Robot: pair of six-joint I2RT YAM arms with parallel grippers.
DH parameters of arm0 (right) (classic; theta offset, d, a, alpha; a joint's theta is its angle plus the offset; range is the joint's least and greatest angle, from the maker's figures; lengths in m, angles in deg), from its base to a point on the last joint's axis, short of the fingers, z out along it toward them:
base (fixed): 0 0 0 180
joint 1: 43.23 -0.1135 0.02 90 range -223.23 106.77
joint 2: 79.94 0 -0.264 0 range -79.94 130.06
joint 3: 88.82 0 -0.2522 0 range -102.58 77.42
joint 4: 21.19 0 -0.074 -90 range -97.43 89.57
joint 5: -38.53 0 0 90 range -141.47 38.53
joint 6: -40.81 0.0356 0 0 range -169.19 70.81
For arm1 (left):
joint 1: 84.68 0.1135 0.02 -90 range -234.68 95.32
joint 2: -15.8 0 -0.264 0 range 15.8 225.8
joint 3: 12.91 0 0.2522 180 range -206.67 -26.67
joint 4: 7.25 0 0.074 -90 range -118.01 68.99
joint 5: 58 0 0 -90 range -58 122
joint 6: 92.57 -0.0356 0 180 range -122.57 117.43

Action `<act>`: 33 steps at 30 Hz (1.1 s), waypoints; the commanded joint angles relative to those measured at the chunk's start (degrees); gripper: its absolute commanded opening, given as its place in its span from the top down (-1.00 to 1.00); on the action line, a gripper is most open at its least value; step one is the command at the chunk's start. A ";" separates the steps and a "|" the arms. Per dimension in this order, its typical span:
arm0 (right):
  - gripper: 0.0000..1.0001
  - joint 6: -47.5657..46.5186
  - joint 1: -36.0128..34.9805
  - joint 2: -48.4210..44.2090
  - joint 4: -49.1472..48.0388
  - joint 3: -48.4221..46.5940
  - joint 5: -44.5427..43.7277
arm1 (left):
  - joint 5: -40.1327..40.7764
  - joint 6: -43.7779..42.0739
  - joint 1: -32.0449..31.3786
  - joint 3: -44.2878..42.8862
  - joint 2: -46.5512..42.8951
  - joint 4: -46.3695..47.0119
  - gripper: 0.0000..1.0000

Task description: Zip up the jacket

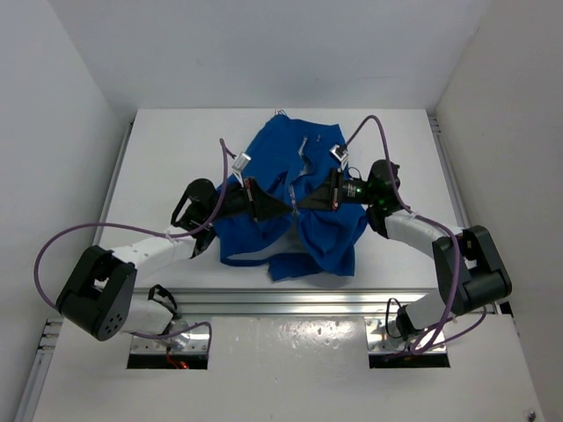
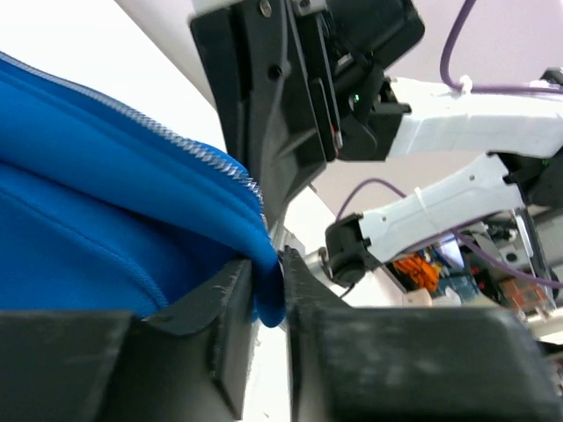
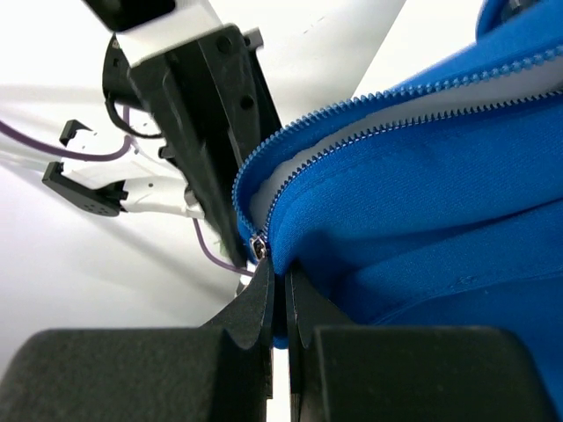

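The bright blue jacket (image 1: pixel 290 202) lies bunched in the middle of the white table, its pale front zipper (image 1: pixel 295 189) running down the centre. My left gripper (image 1: pixel 280 211) is slightly open around the jacket's blue front edge (image 2: pixel 264 281) beside the zipper teeth (image 2: pixel 220 163). My right gripper (image 1: pixel 308 204) faces it tip to tip and is shut on the blue fabric (image 3: pixel 286 294) right beside the small metal zipper slider (image 3: pixel 258 248). White lining (image 3: pixel 352 127) shows between the two open rows of teeth.
The white table (image 1: pixel 158 158) is boxed in by white walls on three sides. Purple cables (image 1: pixel 369 127) loop over both arms. A metal rail (image 1: pixel 290 303) runs along the near table edge.
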 commanded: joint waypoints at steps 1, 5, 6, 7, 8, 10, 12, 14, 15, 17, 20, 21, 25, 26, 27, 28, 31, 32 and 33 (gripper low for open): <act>0.99 0.81 -0.88 -0.98 -4.70 -1.10 -1.71 | -2.26 1.03 -3.12 -2.22 0.11 2.25 0.48; 0.99 1.07 -0.97 -1.16 -4.97 -1.36 -1.88 | -1.55 0.51 -3.12 -2.22 0.64 0.84 0.36; 0.99 1.08 -0.88 -1.07 -4.88 -1.19 -1.88 | -1.55 -0.01 -3.12 -2.22 0.64 0.84 0.36; 0.99 1.08 -0.96 -0.98 -5.05 -1.27 -1.88 | -1.02 -0.02 -3.12 -2.22 0.64 0.84 0.43; 0.99 1.16 -1.05 -1.16 -4.97 -1.27 -1.88 | -1.02 -0.02 -3.12 -2.22 0.64 0.84 0.47; 0.99 1.25 -0.96 -1.16 -5.05 -1.01 -1.80 | -0.41 -0.02 -3.12 -2.22 0.64 0.84 0.62; 0.99 1.08 -0.96 -1.42 -5.23 -0.57 -1.71 | 0.12 1.02 -3.12 -1.62 0.64 1.53 0.65; 0.99 1.08 -1.05 -1.42 -5.32 -0.22 -1.80 | 0.12 2.08 -1.90 -1.09 0.64 3.29 0.65; 0.99 1.25 -0.97 -1.68 -5.40 0.04 -1.71 | 0.12 2.61 -1.28 -1.08 0.64 4.34 0.60; 0.99 1.16 -0.96 -1.77 -5.49 0.48 -1.71 | 0.12 4.10 -0.67 -1.08 0.11 5.83 0.46; 0.99 1.08 -0.88 -2.12 -5.49 0.92 -1.80 | 0.12 6.74 0.03 -0.55 0.11 7.95 0.19; 0.99 1.34 -0.79 -2.12 -5.58 0.92 -1.71 | 0.12 7.36 0.04 -0.55 0.11 7.96 0.11; 0.99 1.25 -0.70 -2.21 -5.67 0.92 -1.62 | 0.12 7.89 0.66 -0.55 0.11 7.96 0.08; 0.99 1.25 -0.79 -2.21 -5.67 0.92 -1.62 | 0.12 7.89 0.66 -0.55 0.11 7.96 0.11; 0.99 1.25 -0.88 -2.13 -5.58 0.84 -1.71 | 0.12 7.89 0.66 -0.55 0.11 7.96 0.14; 0.99 1.69 -0.88 -2.04 -5.41 0.75 -1.80 | 0.12 7.89 0.66 -0.55 0.11 7.96 0.19; 0.99 1.25 -0.88 -2.12 -5.49 0.49 -1.71 | 0.12 6.75 0.66 -0.55 0.11 6.91 0.29; 0.99 1.16 0.25 -2.12 -5.49 0.40 -1.71 | 0.12 6.75 0.66 -0.55 0.11 6.90 0.37; 0.99 1.25 -0.87 -2.04 -5.58 0.31 -1.71 | 0.12 6.75 0.66 -0.55 0.11 6.38 0.40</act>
